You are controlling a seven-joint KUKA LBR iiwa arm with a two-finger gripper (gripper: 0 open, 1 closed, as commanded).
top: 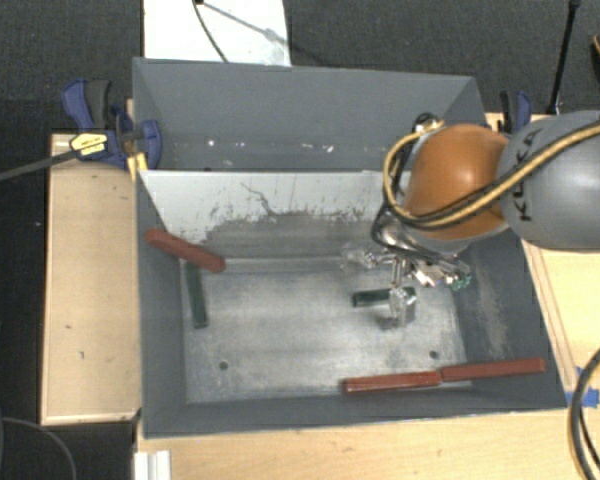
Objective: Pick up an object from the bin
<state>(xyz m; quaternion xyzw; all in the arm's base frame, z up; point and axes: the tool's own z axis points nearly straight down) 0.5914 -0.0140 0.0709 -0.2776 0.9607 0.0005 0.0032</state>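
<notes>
Arm's end effector low over bin floor, right of centre; spread or pressed together, cannot tell. Just left of it, small dark green block. Along lower edge, red-brown stick.

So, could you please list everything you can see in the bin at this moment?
Reddish-brown stick: one, reddish-brown, far-left corner of the floor, lying aslant.
Dark green bar: one, dark green, left side, just nearer than that stick.
Small dark piece: one, dark green, right of centre, beside the gripper.
Reddish strips: apparently two end to end, red-brown, along the near wall.
Bin: one, grey metal.
Arm: one, grey with orange cover, entering from the right.
Gripper: one, metallic, low over the floor right of centre.
</notes>
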